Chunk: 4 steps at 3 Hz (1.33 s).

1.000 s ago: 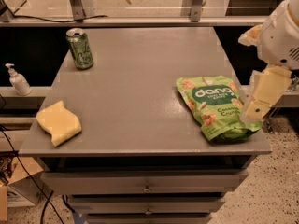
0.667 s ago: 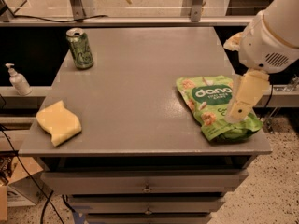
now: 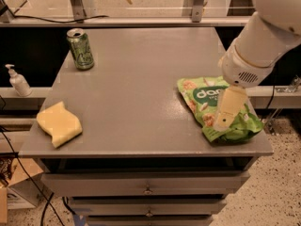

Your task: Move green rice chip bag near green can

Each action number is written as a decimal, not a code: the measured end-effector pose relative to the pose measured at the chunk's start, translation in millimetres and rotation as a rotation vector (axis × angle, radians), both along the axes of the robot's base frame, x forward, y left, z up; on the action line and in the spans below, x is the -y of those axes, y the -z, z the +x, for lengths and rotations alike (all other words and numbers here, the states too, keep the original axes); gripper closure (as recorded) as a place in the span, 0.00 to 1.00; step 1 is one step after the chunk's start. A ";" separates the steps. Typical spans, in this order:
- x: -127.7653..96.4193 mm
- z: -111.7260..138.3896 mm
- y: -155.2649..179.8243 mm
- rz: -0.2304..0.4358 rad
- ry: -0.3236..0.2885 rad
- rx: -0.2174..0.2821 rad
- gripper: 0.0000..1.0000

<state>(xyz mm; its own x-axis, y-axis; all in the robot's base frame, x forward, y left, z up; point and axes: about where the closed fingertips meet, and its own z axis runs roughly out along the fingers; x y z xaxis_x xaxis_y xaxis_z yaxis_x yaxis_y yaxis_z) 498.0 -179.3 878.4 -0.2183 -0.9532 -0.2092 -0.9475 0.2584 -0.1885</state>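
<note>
Approach to the grasp. The gripper point(image 3: 227, 111) had swung in from the right edge of the frame and hung over the right half of the green rice chip bag point(image 3: 202, 95) at lower right; it was fully open. The bag had not shifted and lay by the right front corner of the tabletop point(image 3: 141, 88), well apart from the green can point(image 3: 81, 50) standing at upper left. By this evidence, transport had not begun: the bag remained to be gripped and carried diagonally across.
</note>
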 end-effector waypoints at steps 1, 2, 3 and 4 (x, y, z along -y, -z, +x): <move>24.3 3.0 17.8 -0.049 0.063 -0.035 0.00; 38.0 0.3 36.2 -0.042 0.081 -0.108 0.20; 32.9 -0.2 44.5 -0.029 0.059 -0.140 0.41; 31.7 0.1 43.3 -0.026 0.056 -0.141 0.64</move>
<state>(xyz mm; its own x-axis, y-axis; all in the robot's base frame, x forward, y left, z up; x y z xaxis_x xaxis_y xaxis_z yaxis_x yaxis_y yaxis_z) 498.0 -211.0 835.1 -0.2966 -0.9435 -0.1477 -0.9493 0.3082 -0.0620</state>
